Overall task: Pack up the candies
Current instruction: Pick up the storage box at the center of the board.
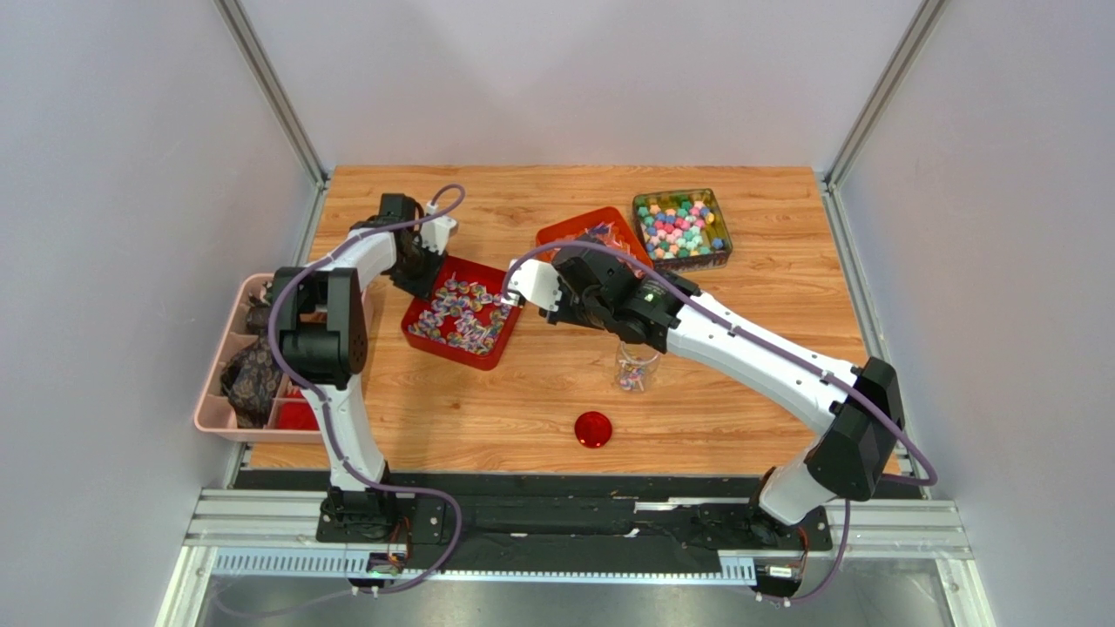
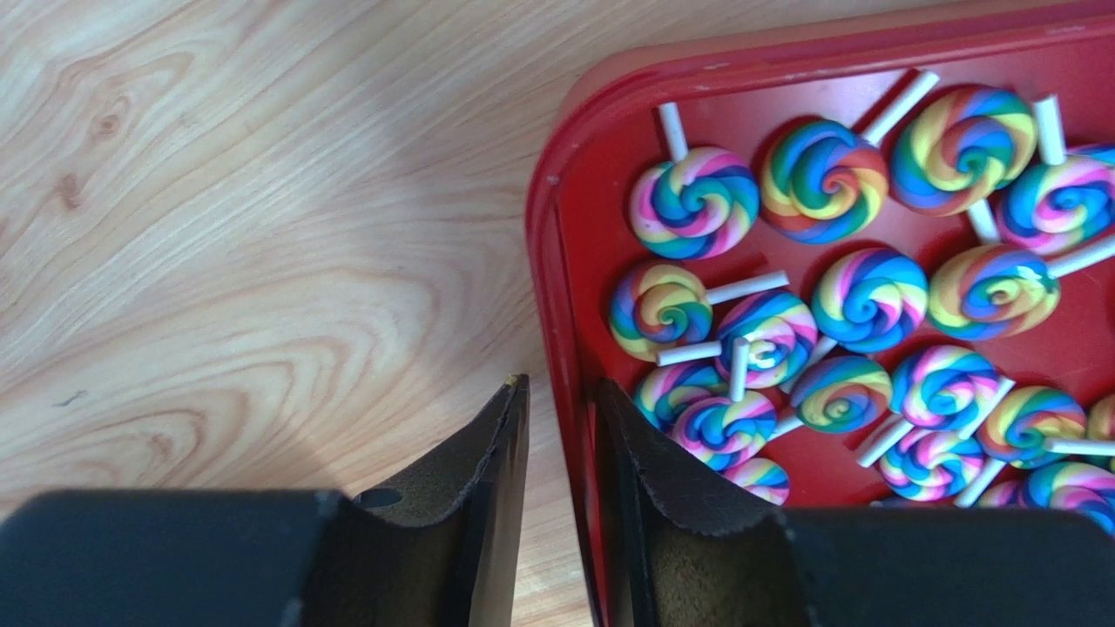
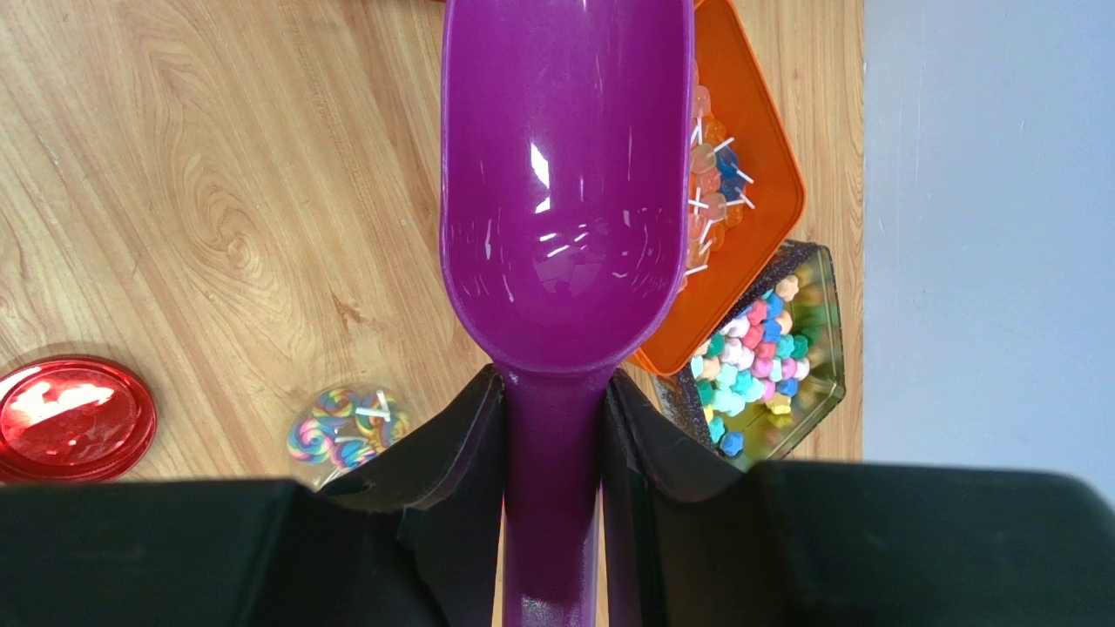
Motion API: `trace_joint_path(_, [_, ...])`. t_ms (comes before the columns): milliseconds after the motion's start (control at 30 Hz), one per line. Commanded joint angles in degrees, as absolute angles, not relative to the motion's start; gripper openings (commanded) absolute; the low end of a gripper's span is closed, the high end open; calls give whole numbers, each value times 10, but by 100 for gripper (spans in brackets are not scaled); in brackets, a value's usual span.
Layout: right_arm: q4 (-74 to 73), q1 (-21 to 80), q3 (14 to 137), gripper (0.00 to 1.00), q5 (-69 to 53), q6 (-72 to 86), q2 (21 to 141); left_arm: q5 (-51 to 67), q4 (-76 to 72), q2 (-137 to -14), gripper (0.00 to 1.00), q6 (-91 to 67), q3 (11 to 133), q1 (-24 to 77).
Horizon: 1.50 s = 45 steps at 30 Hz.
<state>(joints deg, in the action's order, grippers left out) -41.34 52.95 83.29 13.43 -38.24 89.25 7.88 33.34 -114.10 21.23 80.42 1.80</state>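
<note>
The left gripper (image 2: 560, 405) is straddling the rim of the red tray (image 2: 556, 209) in the lower middle of the left wrist view, one finger over the table (image 2: 262, 235) outside the rim and the other just inside it. Its jaws are standing only narrowly apart around the rim, and I cannot tell whether they are pressing on it. The candies (image 2: 868, 298), rainbow-swirl lollipops on white sticks, are lying crowded together in that tray and filling the right half of the frame. In the top view the red tray is sitting left of centre. A few more swirl candies are lying in the bottom of the clear jar (image 1: 639, 353), which is standing just right of centre. The right gripper (image 3: 552, 392) is clamping the handle of a purple scoop (image 3: 566, 183). The scoop's empty bowl is reaching up the middle of the right wrist view, over bare wood and the edge of the orange tray (image 3: 759, 196). A clear box (image 3: 825, 353) of small mixed sweets is sitting at the lower right, beside the orange tray. A red lid (image 3: 72, 418) is lying at the lower left, near the jar.
</note>
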Motion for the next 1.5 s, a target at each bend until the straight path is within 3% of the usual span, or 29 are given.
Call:
trace_joint_path(0, [-410, 541, 854, 0, 153, -399, 902, 62, 355, -1152, 33, 227, 822, 25])
trace_joint_path(67, [-420, 543, 862, 0, 157, -406, 905, 63, 363, -1158, 32, 228, 831, 28])
trace_joint_path(167, [-432, 548, 876, 0, 165, -418, 914, 76, 381, -1169, 13, 227, 848, 29])
trace_joint_path(200, [-435, 551, 880, 0, 167, -421, 918, 83, 394, -1172, 1, 226, 852, 29])
trace_joint_path(567, [-479, 562, 949, 0, 167, -445, 954, 147, 438, -1178, 0, 216, 880, 29])
trace_joint_path(800, [-492, 567, 994, 0, 171, -456, 963, 380, 526, -1191, 0, 211, 946, 8])
trace_joint_path(1167, [-558, 564, 1077, 0, 80, -398, 944, 482, 641, -1259, 0, 239, 1017, 4])
trace_joint_path(1467, [-559, 564, 1071, 0, 75, -395, 941, 536, 686, -1266, 0, 276, 1022, 4])
